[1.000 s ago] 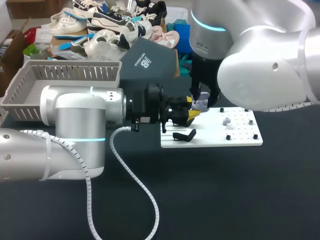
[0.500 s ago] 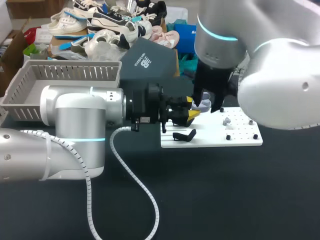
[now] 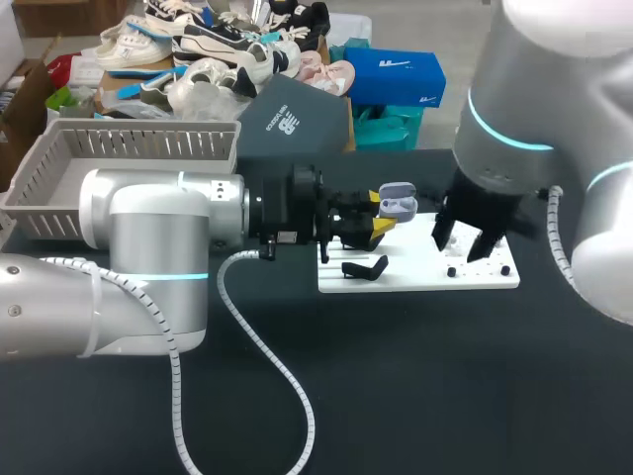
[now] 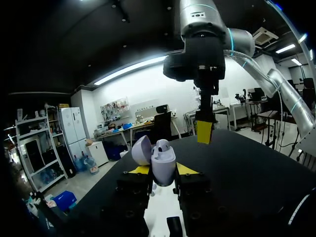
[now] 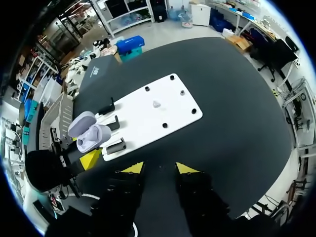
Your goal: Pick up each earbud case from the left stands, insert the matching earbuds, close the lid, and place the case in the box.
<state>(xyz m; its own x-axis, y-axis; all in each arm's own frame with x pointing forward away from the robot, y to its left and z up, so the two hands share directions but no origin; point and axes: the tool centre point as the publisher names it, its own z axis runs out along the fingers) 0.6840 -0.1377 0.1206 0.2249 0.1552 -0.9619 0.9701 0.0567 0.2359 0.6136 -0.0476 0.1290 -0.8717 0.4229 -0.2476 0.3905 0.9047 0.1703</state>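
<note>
Dark matting covers the table, and the white board [image 3: 415, 274] lies on it as the fixed mark for everything else. Just off the board's stand end, the left gripper [image 4: 163, 170] has its yellow tips pressed to both sides of the earbud case [image 4: 163, 159] and holds it upright with the lid swung back. From the right wrist the open case [image 5: 89, 133] shows a pale inside, and in the left wrist view something small and white with a dark spot sits at its mouth. I take that for an earbud already seated, though I cannot be sure.

A second ago the right arm stood over the case at that stand end, with its fingers down at the open lid. Half a second ago it had lifted and drifted a little toward the board's middle. Now the right gripper [image 3: 470, 240] hangs over the board's peg end, well apart from the case, its fingers spread and holding nothing. The left arm and the case have not shifted at all.

That reads as one insertion finished and the right arm going back for the matching piece: a small pale earbud [image 5: 156, 104] sits near the board's middle. Closing the lid and carrying the case to the grey basket [image 3: 148, 144], well beyond the board's stand end, are not yet done.
</note>
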